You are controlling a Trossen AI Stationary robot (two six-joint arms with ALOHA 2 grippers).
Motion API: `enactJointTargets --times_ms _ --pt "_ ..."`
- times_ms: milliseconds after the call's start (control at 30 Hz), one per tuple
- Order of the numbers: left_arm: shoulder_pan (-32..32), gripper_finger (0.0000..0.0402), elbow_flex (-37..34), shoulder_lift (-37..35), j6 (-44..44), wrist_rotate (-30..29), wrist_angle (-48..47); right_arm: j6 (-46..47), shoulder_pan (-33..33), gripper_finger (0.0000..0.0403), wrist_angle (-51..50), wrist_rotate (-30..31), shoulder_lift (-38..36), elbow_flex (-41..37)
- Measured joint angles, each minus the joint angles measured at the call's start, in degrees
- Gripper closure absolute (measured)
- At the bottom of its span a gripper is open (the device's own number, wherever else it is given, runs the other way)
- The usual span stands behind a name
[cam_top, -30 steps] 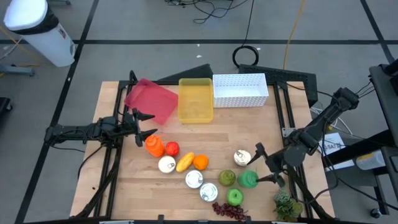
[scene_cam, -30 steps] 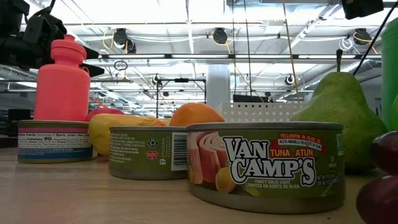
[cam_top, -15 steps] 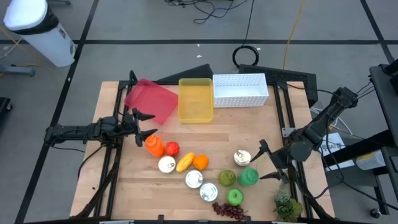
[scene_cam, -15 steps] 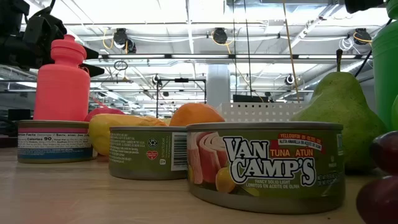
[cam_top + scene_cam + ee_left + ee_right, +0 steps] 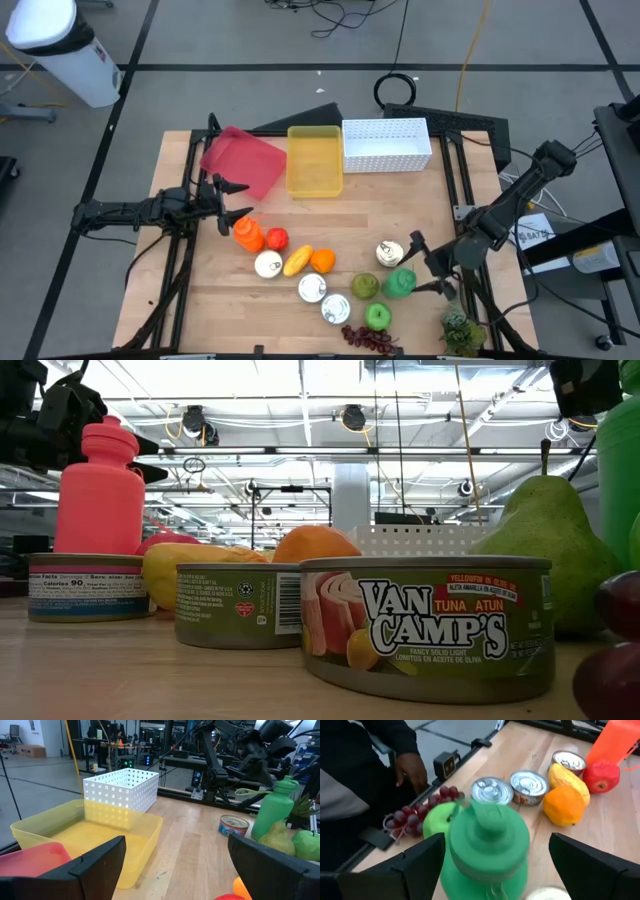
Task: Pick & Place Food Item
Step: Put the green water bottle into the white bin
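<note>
1. Near the worktop's (image 5: 390, 210) front right, the right gripper (image 5: 428, 265) hovers with fingers wide, empty, just beside the green bottle (image 5: 401, 285); the left gripper (image 5: 232, 198) waits spread by the pink bottle (image 5: 247, 235).
2. Likely light, rigid, slippery plastic; best gripped around its body.
3. A tuna can (image 5: 427, 622) reads "Van Camp's Tuna Atun".

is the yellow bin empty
Yes, in the high view the yellow bin shows only its bare floor, with all the food lying lower on the table.
</note>
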Motion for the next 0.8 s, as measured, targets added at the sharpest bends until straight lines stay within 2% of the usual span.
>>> enactJointTargets --times_ms 633,800 --pt "0.0 0.0041 0.0 0.0 0.0 -0.02 0.0 0.29 0.0 0.0067 6.31 0.0 6.31 -0.02" --pt "0.0 0.0041 0.01 0.0 0.0 -0.02 0.01 1.72 0.0 0.0089 9.47 -0.02 6.25 -0.02"
